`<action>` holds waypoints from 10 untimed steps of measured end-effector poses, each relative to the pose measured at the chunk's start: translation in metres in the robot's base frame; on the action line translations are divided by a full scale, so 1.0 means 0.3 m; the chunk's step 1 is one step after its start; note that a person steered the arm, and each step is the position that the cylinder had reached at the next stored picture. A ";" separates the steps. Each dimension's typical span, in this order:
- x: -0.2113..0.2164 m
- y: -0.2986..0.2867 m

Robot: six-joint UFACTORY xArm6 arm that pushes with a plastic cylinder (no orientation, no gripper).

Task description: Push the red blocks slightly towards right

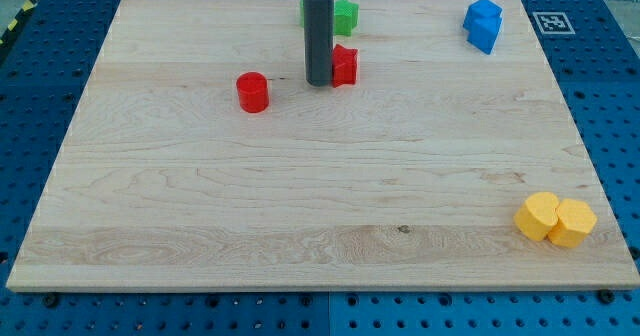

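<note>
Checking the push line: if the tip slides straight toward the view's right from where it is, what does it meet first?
My tip would meet the red block first; it sits right beside it, seemingly touching already.

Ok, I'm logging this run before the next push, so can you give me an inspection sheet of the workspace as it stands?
Surface: wooden board on a blue perforated bench; a small dark speck in the grain near the view's bottom.
Job's things: red cylinder left of centre; red block to its right, shape unclear, partly behind the rod.
Clutter: two green blocks at the view's top, two blue blocks top right, two yellow blocks touching at bottom right.
Hand: none fitted; my tip sits against the red block's left side, right of the red cylinder.
Cables: nothing seen.
Surroundings: printed marker tag on the bench, yellow-black tape at top left.
</note>
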State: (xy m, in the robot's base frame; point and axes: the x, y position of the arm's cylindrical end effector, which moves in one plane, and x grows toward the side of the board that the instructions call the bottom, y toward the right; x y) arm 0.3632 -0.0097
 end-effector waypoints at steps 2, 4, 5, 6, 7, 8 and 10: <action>-0.102 -0.030; -0.181 0.187; -0.136 0.170; -0.126 0.094; -0.121 0.080; -0.052 0.080; -0.047 0.004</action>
State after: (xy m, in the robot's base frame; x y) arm 0.3492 -0.0084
